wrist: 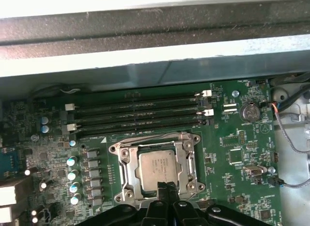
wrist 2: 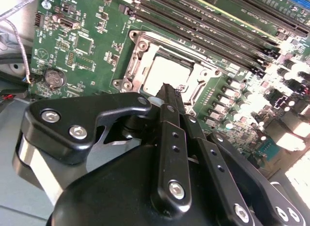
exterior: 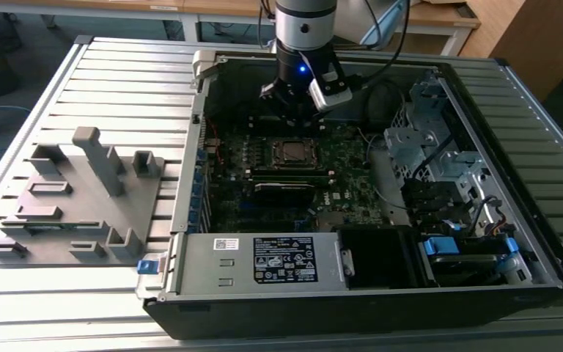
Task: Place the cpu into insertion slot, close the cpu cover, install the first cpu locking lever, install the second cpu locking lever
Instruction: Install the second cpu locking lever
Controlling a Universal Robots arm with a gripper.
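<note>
1. One arm reaches down into the open computer case (exterior: 516, 220) at the upper middle of the exterior view, its gripper (exterior: 296, 121) poised just above the motherboard (exterior: 345, 187).
2. Its fingers (wrist: 167, 194) sit pressed together with nothing between them, tips right at the socket's edge in both wrist views.
3. At mid-frame in the first wrist view, the cpu (wrist: 157, 169) lies flat in the insertion slot (wrist: 127, 173).
4. Over it, the cpu cover (wrist: 190, 163) lies closed, framing the chip.
5. Long black memory slots (wrist: 140, 114) run just beside the socket.
</note>
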